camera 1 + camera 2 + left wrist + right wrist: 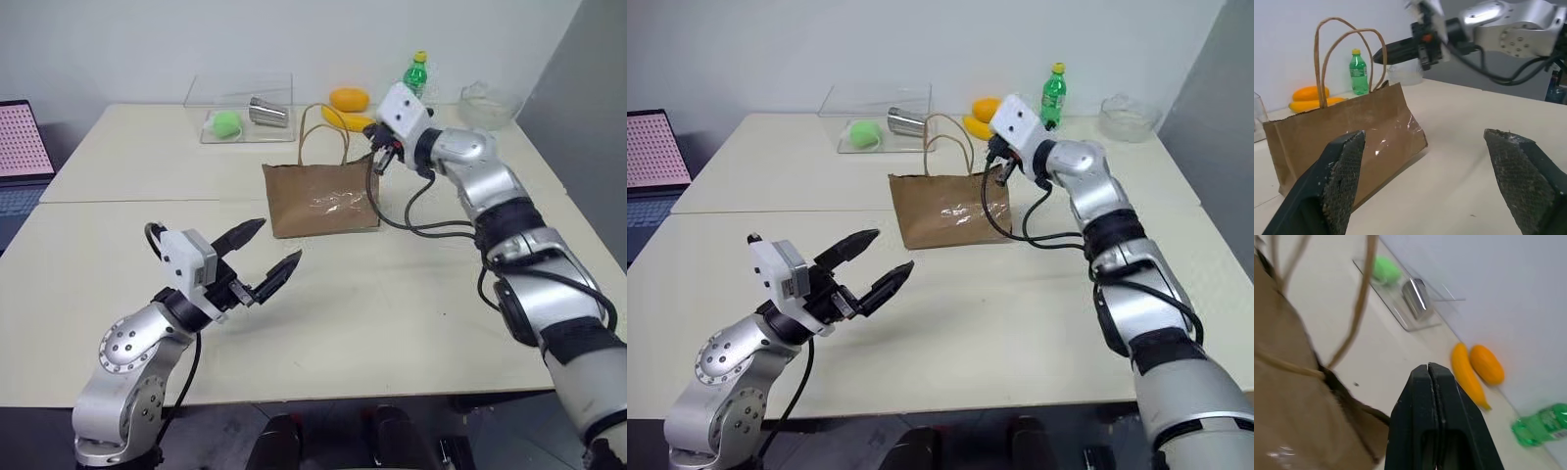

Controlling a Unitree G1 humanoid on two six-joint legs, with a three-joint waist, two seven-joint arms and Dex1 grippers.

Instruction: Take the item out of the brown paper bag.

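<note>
Nearest you: left gripper (263, 257), fingers spread wide, empty. Beyond: brown paper bag (318, 199), upright; the item is presumably inside, unseen. Farthest: right gripper (997, 168), fingers pressed together at the bag's rim. Risk: closed fingers could snag a handle and tip the bag.

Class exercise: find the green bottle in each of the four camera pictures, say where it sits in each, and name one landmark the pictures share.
Left eye view: green bottle at the table's far edge, behind the right gripper.
Right eye view: far edge, just right of that arm's white wrist.
Left wrist view: between the handles of the brown paper bag.
Right wrist view: lower right corner.
Shared landmark: the brown paper bag.
</note>
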